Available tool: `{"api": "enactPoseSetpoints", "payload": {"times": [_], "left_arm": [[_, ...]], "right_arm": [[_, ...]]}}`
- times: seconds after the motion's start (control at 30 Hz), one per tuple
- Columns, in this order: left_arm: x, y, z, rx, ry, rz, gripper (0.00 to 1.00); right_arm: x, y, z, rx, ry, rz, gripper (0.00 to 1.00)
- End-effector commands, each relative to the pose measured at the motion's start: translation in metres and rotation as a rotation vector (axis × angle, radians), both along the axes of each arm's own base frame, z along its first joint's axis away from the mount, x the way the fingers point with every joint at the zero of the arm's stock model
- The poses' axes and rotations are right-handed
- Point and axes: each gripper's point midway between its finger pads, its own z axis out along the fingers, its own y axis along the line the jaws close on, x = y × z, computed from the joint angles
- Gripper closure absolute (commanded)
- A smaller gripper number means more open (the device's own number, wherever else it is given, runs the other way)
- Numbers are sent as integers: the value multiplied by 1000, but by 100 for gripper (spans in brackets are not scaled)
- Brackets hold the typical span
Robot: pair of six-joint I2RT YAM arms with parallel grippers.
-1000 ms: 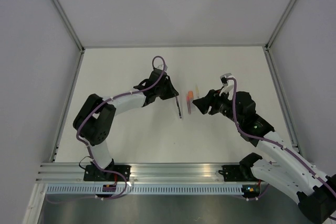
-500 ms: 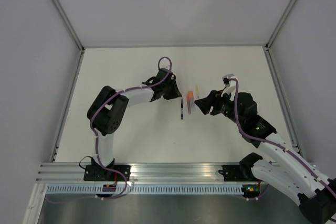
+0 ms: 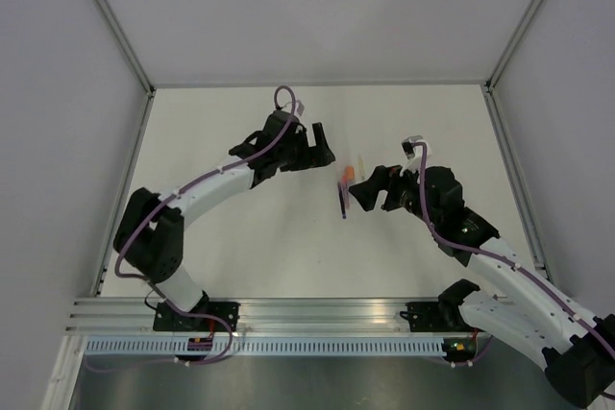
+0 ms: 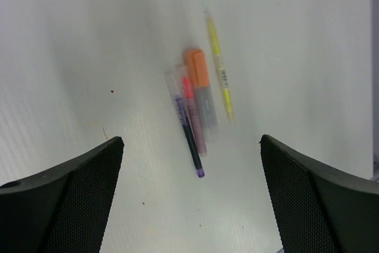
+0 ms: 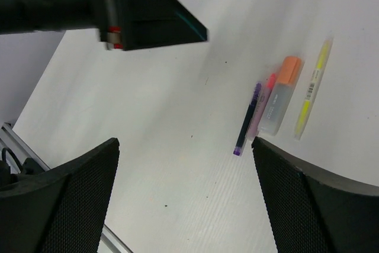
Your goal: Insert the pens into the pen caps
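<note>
Both claws are released and carry nothing, and the left one has just let go of the dark purple pen. The dark purple pen (image 4: 190,140) has already been set down beside the others. It lies outermost in the group, on the left-edge side, and its near end projects past its neighbours. To take it again, set the fingers crosswise to the barrel and close on that free end only, because farther along the red-pink pen (image 4: 193,114) touches it and a wide bite would probably gather both. The right gripper (image 5: 185,146) hovers just beside this near end. The group lies flat on the table (image 3: 240,237), about midway between the left and right edges. All long axes run nearly parallel, near edge to far edge. The orange pen cap (image 4: 197,67) sits at the far end of a pale grey barrel (image 4: 206,109); whether it is pushed home cannot be told. The pale yellow pen (image 4: 219,69), on the right-edge side, reaches farthest. The left gripper (image 3: 322,146) hovers beyond, toward the far-left corner.
</note>
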Motion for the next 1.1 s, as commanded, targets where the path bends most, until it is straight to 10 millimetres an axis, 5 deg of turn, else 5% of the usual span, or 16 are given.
{"api": "enactPoseSetpoints", "payload": {"times": [0.0,0.1,0.17,0.2,0.27,0.3,0.37,0.43,0.47,0.7,1.07], "left_arm": [[-22,21,63,-9,-154,-55,0],[-45,36,82,-20,-221,-97,0],[-62,46,72,-11,-217,-118,0],[-69,49,89,-44,-277,-127,0],[-88,55,75,-46,-293,-184,0],[-97,55,96,-99,-372,-213,0],[-114,60,83,-121,-393,-249,0],[-127,58,106,-209,-493,-287,0],[-133,59,97,-214,-492,-301,0],[-140,71,109,-234,-587,-277,0],[-137,69,96,-214,-556,-275,0]], "right_arm": [[6,-3,-1,-1,4,-35,2],[10,-6,-1,-4,8,-62,2],[15,-12,-7,-12,35,-117,2],[18,-14,-6,-16,35,-143,2],[24,-21,-10,-35,60,-197,2],[25,-24,-14,-49,75,-214,2],[29,-25,-14,-55,91,-240,2],[30,-25,-17,-65,101,-240,2],[30,-24,-18,-66,102,-235,2],[29,-21,-17,-61,72,-209,2],[25,-20,-7,-34,32,-186,2]]}}
